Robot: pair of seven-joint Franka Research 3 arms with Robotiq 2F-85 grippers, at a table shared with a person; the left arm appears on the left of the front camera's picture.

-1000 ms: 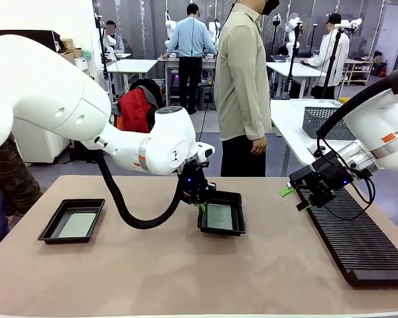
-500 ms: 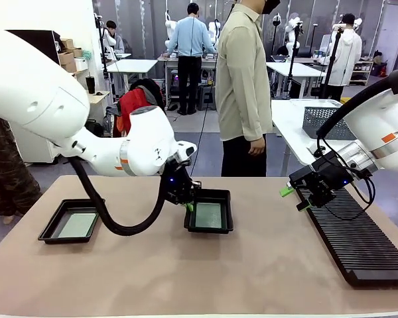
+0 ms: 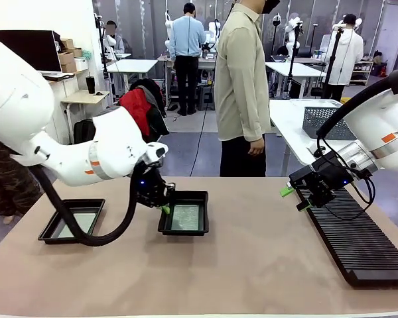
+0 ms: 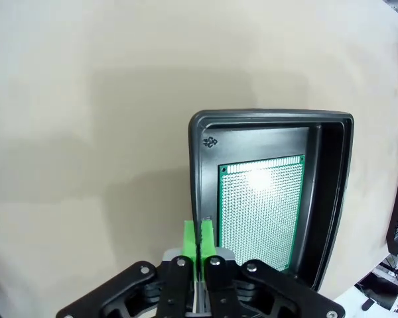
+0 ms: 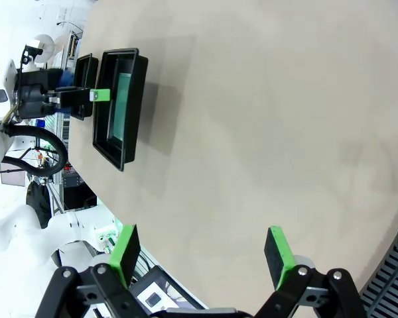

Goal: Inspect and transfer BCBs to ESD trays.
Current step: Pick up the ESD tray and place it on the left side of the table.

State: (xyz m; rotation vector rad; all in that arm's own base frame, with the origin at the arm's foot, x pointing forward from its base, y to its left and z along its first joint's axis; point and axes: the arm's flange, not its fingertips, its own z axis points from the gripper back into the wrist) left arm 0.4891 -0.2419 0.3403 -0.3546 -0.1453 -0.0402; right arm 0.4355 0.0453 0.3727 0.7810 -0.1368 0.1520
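Matte beige tabletop [image 3: 252, 265]; glossy black flared-rim tray [image 4: 331, 199], speckled green board [image 4: 262, 212].

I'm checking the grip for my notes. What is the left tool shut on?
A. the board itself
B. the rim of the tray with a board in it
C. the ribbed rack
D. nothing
B: the left tool has its green pads pinched on the side rim of the tray, with the board lying flat inside, untouched.

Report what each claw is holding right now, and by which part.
Left claw is shut on the near rim of the ESD tray that carries a PCB. Right claw is open, holding nothing.
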